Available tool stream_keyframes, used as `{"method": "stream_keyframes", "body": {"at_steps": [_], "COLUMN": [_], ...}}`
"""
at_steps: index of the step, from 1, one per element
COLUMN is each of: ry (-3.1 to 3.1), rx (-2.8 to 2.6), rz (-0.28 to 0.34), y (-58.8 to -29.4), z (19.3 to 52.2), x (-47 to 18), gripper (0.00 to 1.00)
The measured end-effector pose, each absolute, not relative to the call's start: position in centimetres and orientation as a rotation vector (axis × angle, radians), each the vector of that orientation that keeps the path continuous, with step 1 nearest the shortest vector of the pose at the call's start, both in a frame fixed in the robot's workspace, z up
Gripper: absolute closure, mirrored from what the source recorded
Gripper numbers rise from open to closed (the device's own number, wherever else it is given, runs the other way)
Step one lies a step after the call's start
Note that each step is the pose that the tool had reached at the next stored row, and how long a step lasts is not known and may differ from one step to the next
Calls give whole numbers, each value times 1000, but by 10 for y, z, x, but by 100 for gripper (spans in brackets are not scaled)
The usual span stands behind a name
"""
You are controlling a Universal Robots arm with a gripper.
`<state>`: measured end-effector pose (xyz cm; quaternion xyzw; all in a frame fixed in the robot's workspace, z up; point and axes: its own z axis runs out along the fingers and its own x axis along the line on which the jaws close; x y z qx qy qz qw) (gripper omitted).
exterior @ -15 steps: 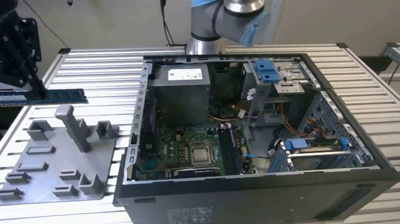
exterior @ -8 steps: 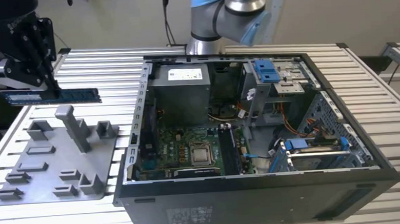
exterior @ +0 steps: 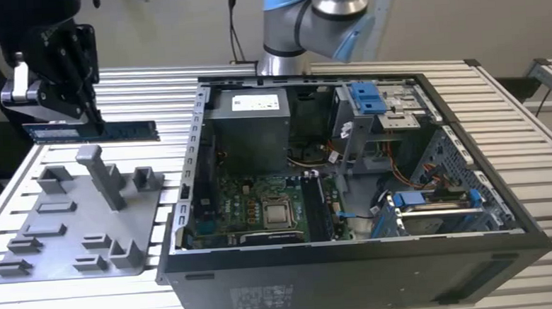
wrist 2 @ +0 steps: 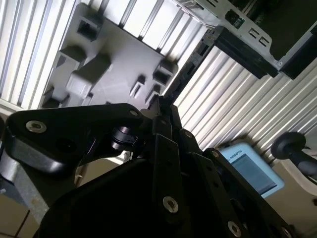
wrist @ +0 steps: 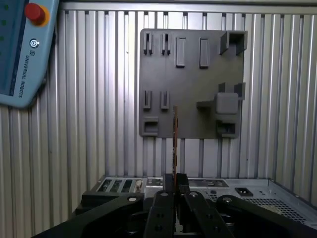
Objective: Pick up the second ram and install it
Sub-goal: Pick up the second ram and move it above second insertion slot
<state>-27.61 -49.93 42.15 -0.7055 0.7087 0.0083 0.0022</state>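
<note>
1. My black pincer (exterior: 95, 116) is clamped shut on the second ram (exterior: 124, 130), a thin, flat, long dark memory stick, gripped near its middle.
2. In the first wrist view the stick (wrist: 175, 134) stands edge-on between my fingertips (wrist: 175, 181).
3. It hangs level over the grey plastic fixture plate (exterior: 71, 208).
4. The open black computer case (exterior: 357, 253) stands at the plate's side, on the exterior view's right.

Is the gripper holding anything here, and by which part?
Yes: the gripper is shut on the second ram, pinching its flat faces at about mid-length along one long edge.
</note>
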Motion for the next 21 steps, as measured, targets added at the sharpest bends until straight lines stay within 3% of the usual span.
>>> {"method": "stream_keyframes", "body": {"at_steps": [21], "ry": [2225], "rx": [-2215], "rz": [30], "y": [-499], "z": [421], "x": [-225], "gripper": [86]}}
